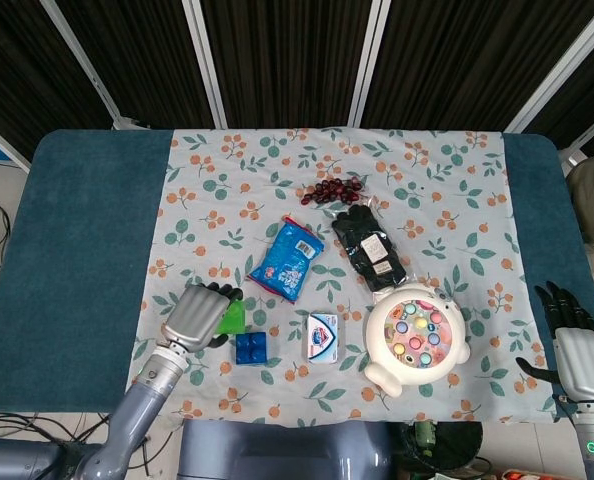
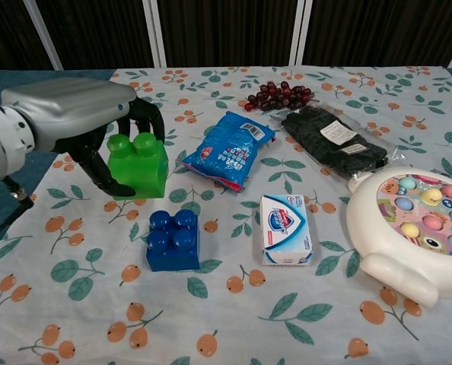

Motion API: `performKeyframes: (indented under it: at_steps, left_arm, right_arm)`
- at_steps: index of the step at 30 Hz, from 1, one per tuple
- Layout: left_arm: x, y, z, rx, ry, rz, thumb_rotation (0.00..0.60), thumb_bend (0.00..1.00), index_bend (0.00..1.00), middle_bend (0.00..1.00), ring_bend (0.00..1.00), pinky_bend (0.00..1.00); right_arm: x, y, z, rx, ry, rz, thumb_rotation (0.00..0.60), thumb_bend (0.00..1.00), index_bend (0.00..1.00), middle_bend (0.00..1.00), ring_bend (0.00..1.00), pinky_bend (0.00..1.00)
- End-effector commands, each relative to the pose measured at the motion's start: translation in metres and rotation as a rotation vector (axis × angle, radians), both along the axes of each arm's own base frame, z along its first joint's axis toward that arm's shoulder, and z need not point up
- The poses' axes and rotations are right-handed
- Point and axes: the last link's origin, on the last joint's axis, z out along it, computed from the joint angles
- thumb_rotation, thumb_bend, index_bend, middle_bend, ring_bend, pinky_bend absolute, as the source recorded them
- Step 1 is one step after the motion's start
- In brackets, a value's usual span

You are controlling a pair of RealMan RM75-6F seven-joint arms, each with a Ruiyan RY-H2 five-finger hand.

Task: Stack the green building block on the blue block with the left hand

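Note:
My left hand (image 2: 74,114) grips the green building block (image 2: 139,167) and holds it in the air, above and a little left of the blue block (image 2: 173,240). From the head view the left hand (image 1: 199,313) covers most of the green block (image 1: 233,318), which shows just upper left of the blue block (image 1: 251,347). The blue block rests studs up on the floral cloth. My right hand (image 1: 573,340) hangs at the table's right edge with fingers apart and nothing in it.
A white soap packet (image 2: 285,229) lies just right of the blue block. Behind it lie a blue snack bag (image 2: 230,149), a black packaged item (image 2: 334,140) and dark grapes (image 2: 279,95). A white round fishing toy (image 2: 412,228) fills the right side.

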Motion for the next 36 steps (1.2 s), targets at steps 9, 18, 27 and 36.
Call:
performKeyframes:
  at_steps: [9, 18, 27, 36]
  left_arm:
    - [0.015, -0.002, -0.02, -0.009, -0.008, 0.048, 0.6, 0.42, 0.58, 0.52, 0.44, 0.55]
    - [0.022, -0.006, -0.031, -0.028, -0.021, 0.074, 0.6, 0.42, 0.58, 0.52, 0.44, 0.55]
    - [0.021, -0.008, -0.035, -0.026, -0.004, 0.091, 0.6, 0.42, 0.58, 0.53, 0.45, 0.56]
    - [0.019, -0.007, -0.039, -0.032, 0.0, 0.102, 0.6, 0.42, 0.58, 0.53, 0.45, 0.56]
  right_arm:
    - [0.0, 0.0, 0.0, 0.002, -0.012, -0.003, 0.6, 0.1, 0.0, 0.0, 0.0, 0.19]
    - [0.001, 0.0, -0.001, 0.005, -0.014, -0.003, 0.6, 0.11, 0.0, 0.0, 0.0, 0.19]
    - [0.001, 0.0, -0.001, 0.005, -0.016, -0.002, 0.6, 0.11, 0.0, 0.0, 0.0, 0.19]
    - [0.001, 0.0, -0.001, 0.006, -0.018, -0.002, 0.6, 0.11, 0.0, 0.0, 0.0, 0.19]
